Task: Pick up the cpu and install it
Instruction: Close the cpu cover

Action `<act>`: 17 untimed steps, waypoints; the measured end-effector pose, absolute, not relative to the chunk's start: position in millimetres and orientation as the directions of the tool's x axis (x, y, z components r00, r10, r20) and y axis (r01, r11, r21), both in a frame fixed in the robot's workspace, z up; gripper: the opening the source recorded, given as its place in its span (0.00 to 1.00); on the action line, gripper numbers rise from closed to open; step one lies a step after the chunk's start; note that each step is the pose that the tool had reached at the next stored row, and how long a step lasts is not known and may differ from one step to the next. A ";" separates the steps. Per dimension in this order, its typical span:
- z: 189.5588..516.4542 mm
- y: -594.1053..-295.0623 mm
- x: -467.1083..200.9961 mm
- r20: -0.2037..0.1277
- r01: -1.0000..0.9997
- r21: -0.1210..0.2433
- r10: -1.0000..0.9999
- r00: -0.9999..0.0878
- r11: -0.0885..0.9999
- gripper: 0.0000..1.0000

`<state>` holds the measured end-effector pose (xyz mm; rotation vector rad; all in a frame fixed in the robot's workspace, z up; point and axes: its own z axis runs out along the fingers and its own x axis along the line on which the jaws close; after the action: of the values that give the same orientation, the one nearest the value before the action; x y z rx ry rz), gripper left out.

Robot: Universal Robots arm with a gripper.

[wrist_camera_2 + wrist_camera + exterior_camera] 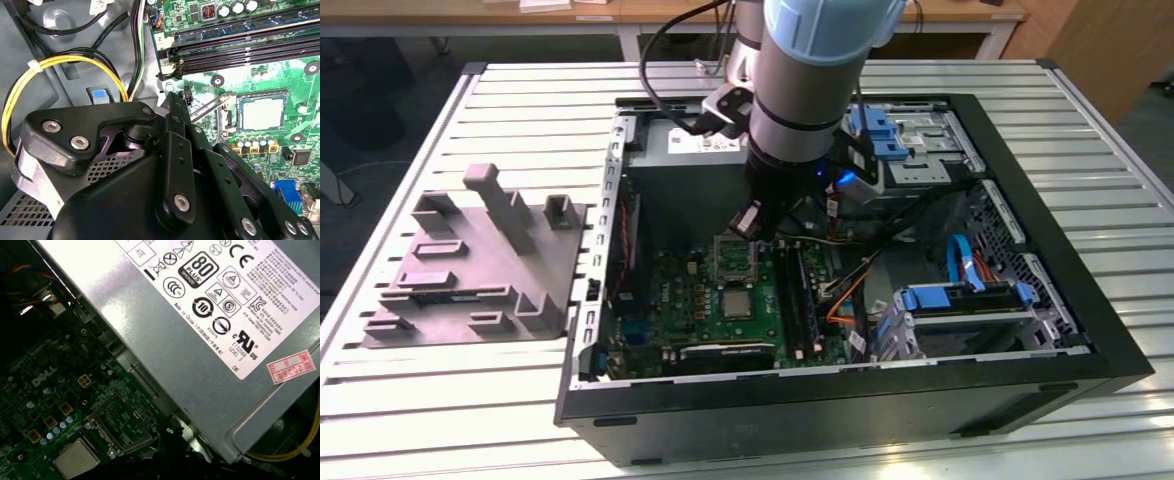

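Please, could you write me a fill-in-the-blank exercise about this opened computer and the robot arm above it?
1. The grey tray lies to the exterior view's ____ of the computer case.
2. The cpu rests on a circuit board whose colour is ____.
3. In the second wrist view, the cable loop near the tool is ____.
Missing words: left; green; yellow.

grey power supply (200,340), motherboard (60,410), cpu (76,458)
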<state>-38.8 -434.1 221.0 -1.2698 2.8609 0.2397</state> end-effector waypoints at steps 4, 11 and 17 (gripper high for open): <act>223.2 -434.0 -38.7 -0.048 -0.739 0.124 -0.740 -0.671 0.662 0.11; 225.5 -433.9 -39.1 -0.042 -0.741 0.119 -0.742 -0.669 0.661 0.11; 225.5 -433.9 -39.3 -0.042 -0.741 0.119 -0.742 -0.669 0.661 0.11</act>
<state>-39.3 -433.9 225.5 -1.2829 2.8717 0.1985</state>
